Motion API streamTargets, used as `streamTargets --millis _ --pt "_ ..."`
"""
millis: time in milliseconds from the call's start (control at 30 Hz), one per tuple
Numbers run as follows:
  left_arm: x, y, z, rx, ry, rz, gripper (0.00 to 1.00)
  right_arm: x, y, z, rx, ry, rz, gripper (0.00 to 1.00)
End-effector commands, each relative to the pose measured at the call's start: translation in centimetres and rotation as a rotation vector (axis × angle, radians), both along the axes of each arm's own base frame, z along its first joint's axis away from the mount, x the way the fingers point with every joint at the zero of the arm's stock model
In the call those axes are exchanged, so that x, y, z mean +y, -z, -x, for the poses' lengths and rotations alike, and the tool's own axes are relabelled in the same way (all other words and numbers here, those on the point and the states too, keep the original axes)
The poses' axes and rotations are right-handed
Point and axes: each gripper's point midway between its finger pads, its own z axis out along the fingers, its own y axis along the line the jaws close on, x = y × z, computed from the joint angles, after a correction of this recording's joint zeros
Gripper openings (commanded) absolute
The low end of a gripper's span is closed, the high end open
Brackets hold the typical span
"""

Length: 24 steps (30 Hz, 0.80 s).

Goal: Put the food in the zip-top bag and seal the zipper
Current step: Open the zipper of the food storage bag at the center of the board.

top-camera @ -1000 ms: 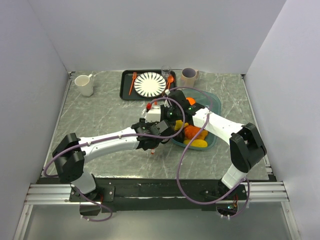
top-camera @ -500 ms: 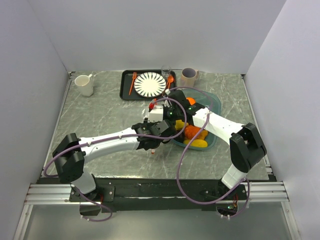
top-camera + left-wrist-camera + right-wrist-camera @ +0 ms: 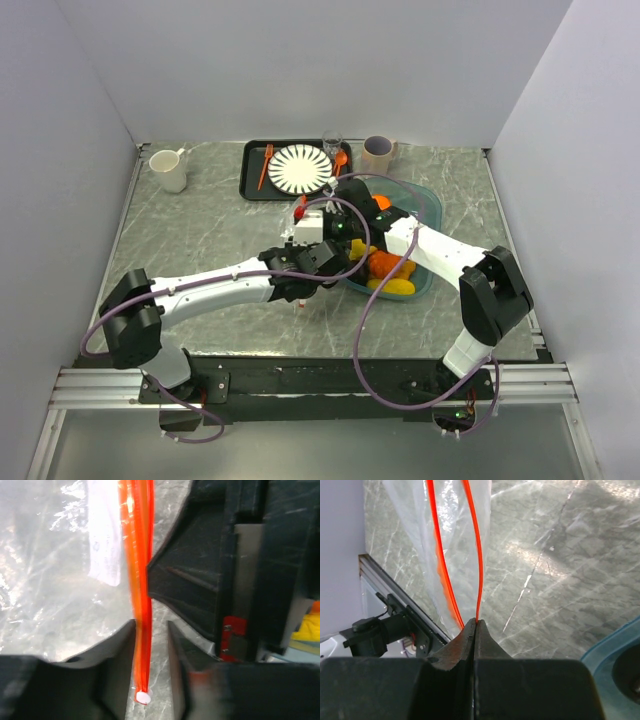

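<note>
The clear zip-top bag [image 3: 50, 580] hangs between my two grippers, and its orange-red zipper [image 3: 137, 555] runs down to a white end tab. My left gripper [image 3: 150, 630] is open with the zipper between its jaws, lying against the left finger. In the top view it is near the strip's near end [image 3: 302, 290]. My right gripper [image 3: 475, 622] is shut on one side of the zipper [image 3: 479, 555], while the other side curves off to the left. The bag [image 3: 460, 530] looks empty. The food, a round orange [image 3: 381, 264] and yellow pieces [image 3: 392, 286], lies in the teal tub [image 3: 425, 205].
A black tray [image 3: 252, 185] at the back holds a striped plate [image 3: 300, 168], an orange fork and spoon. A glass [image 3: 332, 142] stands on the tray's back right corner, a mug [image 3: 378, 153] beside the tray, and a white mug [image 3: 168, 170] at the far left. The tub lies just right of both grippers.
My left arm has shifted slightly and its gripper has crept a little toward the far side along the zipper. The right arm has stayed put, still holding the strip.
</note>
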Motion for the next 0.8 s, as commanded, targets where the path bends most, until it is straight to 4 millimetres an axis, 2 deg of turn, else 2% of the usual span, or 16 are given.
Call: streamTargets --millis 0,233,400,600,767 --pt "0.2 -1.5 -0.1 -0.042 -0.034 0.049 0.45 1.0 -4.1 0.4 -0.071 -0.031 -0.104 0.0" --pt "0.5 -1.5 -0.2 -0.045 -0.051 0.037 0.44 1.2 -4.6 0.8 -0.065 -0.052 -0.137 0.0" --pt "0.7 -1.5 -0.3 -0.05 -0.058 0.037 0.33 1.3 -4.6 1.2 -0.057 -0.066 -0.149 0.0" --pt "1.3 -1.5 -0.2 -0.052 -0.081 0.033 0.31 1.2 -4.6 1.3 -0.056 -0.069 -0.15 0.0" --pt "2.1 -1.4 -0.4 -0.052 -0.111 0.029 0.23 1.2 -4.7 1.5 -0.053 -0.078 -0.155 0.0"
